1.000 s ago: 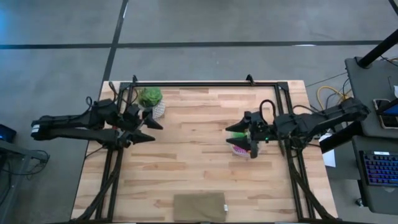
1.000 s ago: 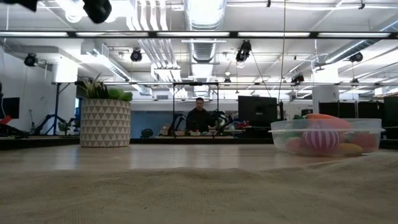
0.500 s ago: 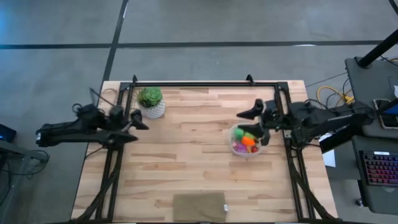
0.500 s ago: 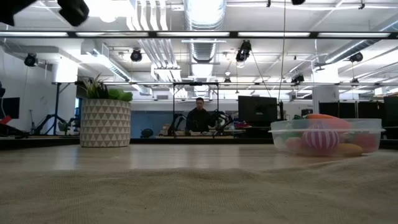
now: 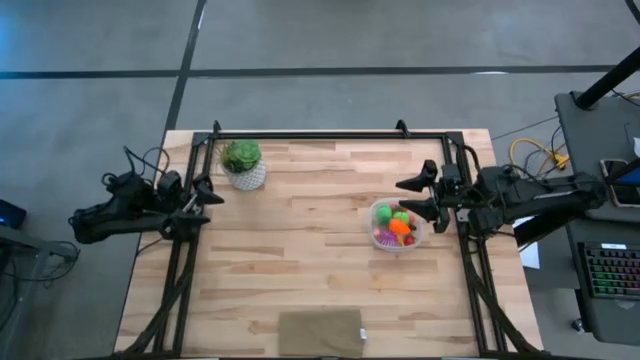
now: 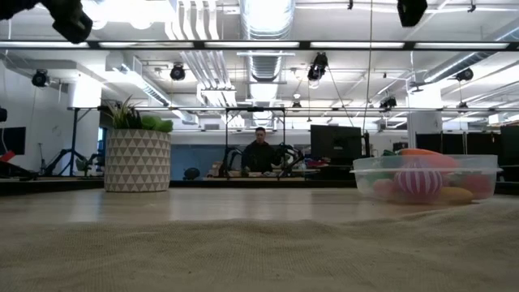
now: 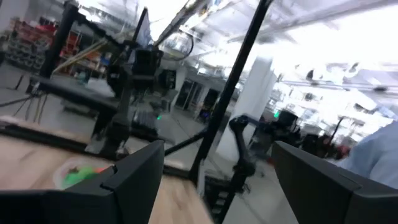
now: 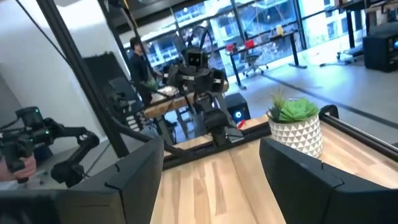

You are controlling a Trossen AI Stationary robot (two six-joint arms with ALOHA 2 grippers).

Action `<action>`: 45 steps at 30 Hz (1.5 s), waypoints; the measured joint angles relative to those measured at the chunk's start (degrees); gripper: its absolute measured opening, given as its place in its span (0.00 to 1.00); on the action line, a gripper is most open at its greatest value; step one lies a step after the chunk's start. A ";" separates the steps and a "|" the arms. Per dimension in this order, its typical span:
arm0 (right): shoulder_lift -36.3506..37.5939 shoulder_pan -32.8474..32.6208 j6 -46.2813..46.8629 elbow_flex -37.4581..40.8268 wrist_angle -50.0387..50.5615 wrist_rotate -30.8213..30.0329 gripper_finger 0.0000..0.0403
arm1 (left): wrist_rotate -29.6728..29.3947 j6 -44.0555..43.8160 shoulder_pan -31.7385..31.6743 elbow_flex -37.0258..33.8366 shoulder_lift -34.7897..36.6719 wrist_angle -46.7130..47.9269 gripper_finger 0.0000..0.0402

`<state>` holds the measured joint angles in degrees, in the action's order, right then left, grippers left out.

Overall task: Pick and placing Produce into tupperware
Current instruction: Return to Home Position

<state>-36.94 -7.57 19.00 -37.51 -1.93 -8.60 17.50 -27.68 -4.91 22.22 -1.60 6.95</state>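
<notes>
The tupperware, a round clear tub, stands on its base on the right part of the table and holds the produce: green balls, an orange carrot, a magenta bunch and small red pieces. The low view shows the tupperware with the magenta bunch and a yellow piece inside. My right gripper is open, raised beside the tub's far right side. My left gripper is open at the table's left edge, near the plant pot. Both wrist views show open, empty fingers: the right gripper and the left gripper.
A leafy green plant in a white patterned pot stands at the far left of the table. A khaki cloth lies at the near edge. Black frame rails run along the far, left and right sides. A person sits in the room beyond.
My right gripper has drawn back from above the tupperware toward the table's right edge and slightly toward the far edge, uncovering the produce. My left gripper has pulled back toward the left edge. In the low view both arms show only at the top edge of the picture.
</notes>
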 joint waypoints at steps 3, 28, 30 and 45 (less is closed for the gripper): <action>2.03 0.14 0.00 4.96 -4.87 0.04 0.64 | 0.10 1.37 0.00 -0.35 -0.04 0.86 0.71; 34.46 0.13 -6.77 28.92 -10.68 -0.50 0.64 | -0.21 -4.99 0.00 -9.43 -0.12 0.96 0.71; 36.95 0.12 -7.00 29.86 -9.53 -0.81 0.64 | -0.67 -4.99 0.00 -9.65 0.01 1.07 0.71; 36.93 0.11 -7.06 31.71 -7.35 -2.97 0.64 | -1.71 -4.75 0.00 -12.60 0.08 0.77 0.71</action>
<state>-0.01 -7.46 11.95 -5.79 -9.28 -11.57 15.79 -32.42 -4.91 9.61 -1.52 7.72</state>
